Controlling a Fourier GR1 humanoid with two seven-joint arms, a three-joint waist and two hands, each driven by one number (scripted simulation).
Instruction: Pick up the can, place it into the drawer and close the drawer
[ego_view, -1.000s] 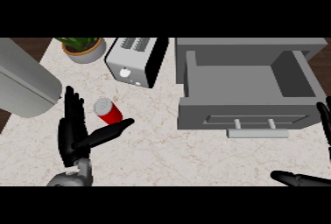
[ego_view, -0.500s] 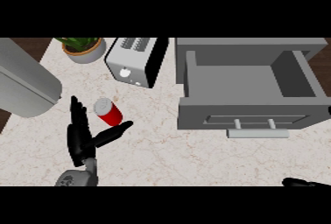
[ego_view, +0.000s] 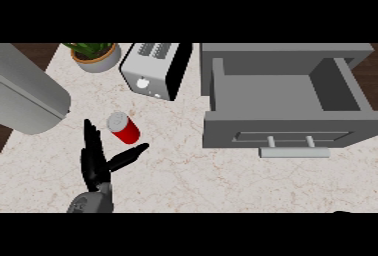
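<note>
A red can (ego_view: 125, 129) with a silver top stands tilted on the marble counter, left of the middle. My left hand (ego_view: 96, 162) is just below and to the left of it, open. Its fingers point up the view beside the can, and the thumb (ego_view: 130, 154) reaches out under the can without touching it. The grey drawer (ego_view: 221, 95) stands pulled open at the right, its inside bare, with a bar handle (ego_view: 294, 151) on its front. Only a dark sliver of my right hand (ego_view: 341, 212) shows at the lower right edge.
A silver and black toaster (ego_view: 156, 76) stands behind the can, close to the drawer's left wall. A potted plant (ego_view: 96, 54) sits at the back left. A large grey rounded body (ego_view: 26, 95) fills the left side. Bare counter (ego_view: 221, 180) lies in front of the drawer.
My left hand has slid back toward the lower edge, its fingertips now level with the can. My right hand has sunk almost out of view at the lower right. The can has not moved.
</note>
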